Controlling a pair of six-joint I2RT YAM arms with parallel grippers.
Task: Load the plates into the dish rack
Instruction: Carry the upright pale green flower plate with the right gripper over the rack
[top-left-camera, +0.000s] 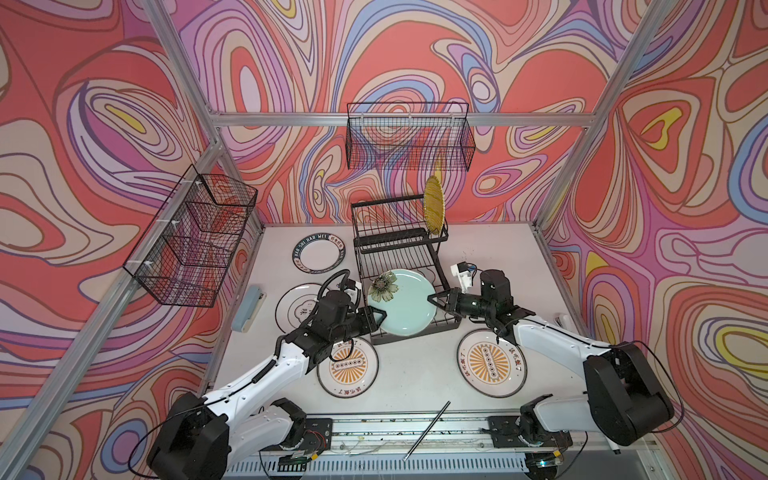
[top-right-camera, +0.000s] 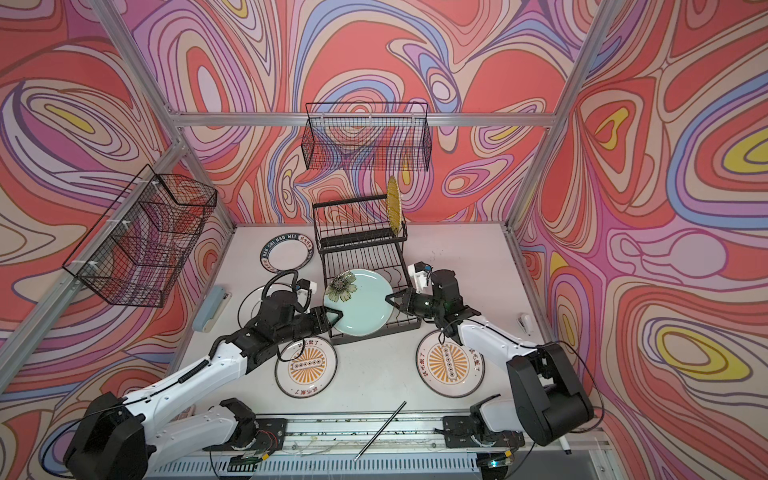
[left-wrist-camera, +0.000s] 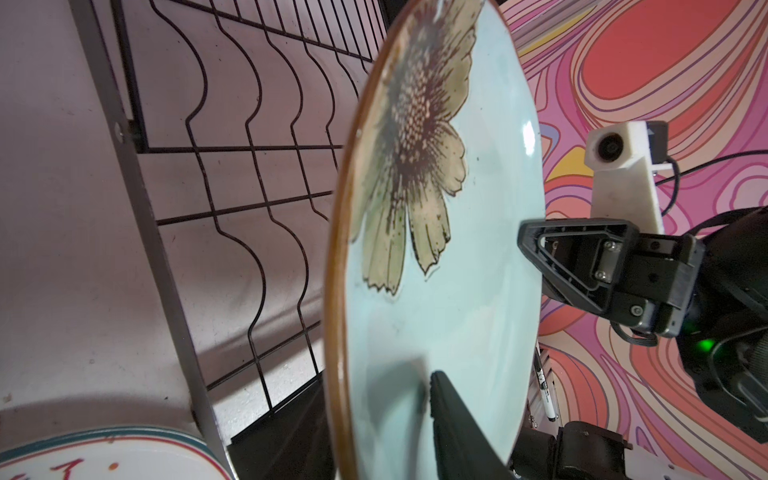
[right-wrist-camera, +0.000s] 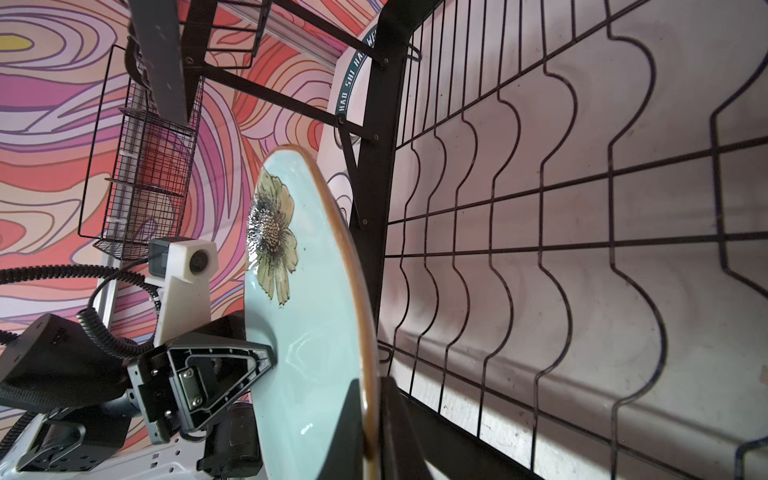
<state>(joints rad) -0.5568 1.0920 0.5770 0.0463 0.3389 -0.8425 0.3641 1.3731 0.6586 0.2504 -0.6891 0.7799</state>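
While both tools meet at the pale green flowered plate, it hangs face-up over the near half of the lower tray of the dish rack.

Nearest, the left sunburst plate and the right sunburst plate lie flat on the counter, well apart. Beyond them, the right tool is clamped on the held plate's right rim, one finger on each face. The left tool has one finger on the upper face at the opposite rim. Its other finger is hidden, so a firm grip cannot be told. Farther left lie the dark-ringed plate, partly under the left arm, and the lettered plate. Farthest, the yellow plate stands on edge at the upper tier's right end.
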